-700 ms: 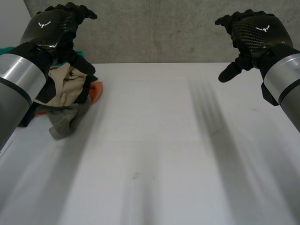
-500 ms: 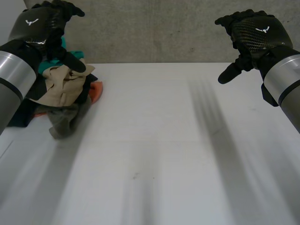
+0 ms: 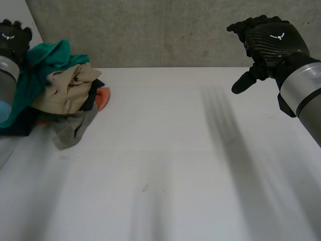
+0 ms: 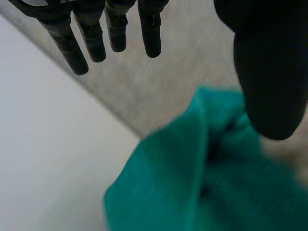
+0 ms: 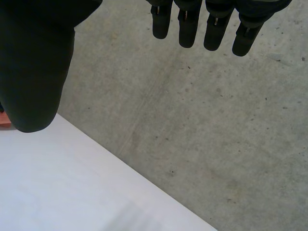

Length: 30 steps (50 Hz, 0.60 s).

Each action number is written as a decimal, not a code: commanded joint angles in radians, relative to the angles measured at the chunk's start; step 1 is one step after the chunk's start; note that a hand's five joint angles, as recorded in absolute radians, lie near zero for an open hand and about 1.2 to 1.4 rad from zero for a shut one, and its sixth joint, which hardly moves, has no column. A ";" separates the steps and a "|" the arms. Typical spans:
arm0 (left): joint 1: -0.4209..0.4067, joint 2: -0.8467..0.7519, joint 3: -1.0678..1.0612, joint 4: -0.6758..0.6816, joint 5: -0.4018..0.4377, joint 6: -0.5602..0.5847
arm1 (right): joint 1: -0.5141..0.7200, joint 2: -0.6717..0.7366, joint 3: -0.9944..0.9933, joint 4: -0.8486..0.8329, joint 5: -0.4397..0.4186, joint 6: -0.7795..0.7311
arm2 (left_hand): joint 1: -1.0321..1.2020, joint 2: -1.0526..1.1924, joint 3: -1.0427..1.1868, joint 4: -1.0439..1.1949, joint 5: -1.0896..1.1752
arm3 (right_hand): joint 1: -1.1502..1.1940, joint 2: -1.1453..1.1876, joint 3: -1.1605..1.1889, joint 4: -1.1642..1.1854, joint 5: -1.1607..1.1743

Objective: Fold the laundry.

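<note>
A concrete wall (image 3: 175, 30) backs the white table (image 3: 175, 165), where the laundry heap (image 3: 65, 100) sits at the far left corner. A teal garment (image 3: 50, 57) tops it, over a beige one (image 3: 67, 90), a trailing grey piece (image 3: 70, 128) and an orange scrap (image 3: 103, 96). All look soft, light and limp, and would likely drag their neighbours. The teal's raised edge seems the freest place to pinch. The left hand (image 3: 11, 40) hangs just beside the heap with straight fingers, holding nothing. The right hand (image 3: 268, 40), well apart, is likewise spread and empty.
</note>
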 commanded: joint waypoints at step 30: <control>-0.446 0.348 -0.113 0.052 0.069 -0.371 | -0.014 -0.003 0.007 -0.005 0.000 -0.001 | 1.082 1.188 1.187 1.194 1.174 | -0.051 -0.038 -0.035 -0.032 -0.042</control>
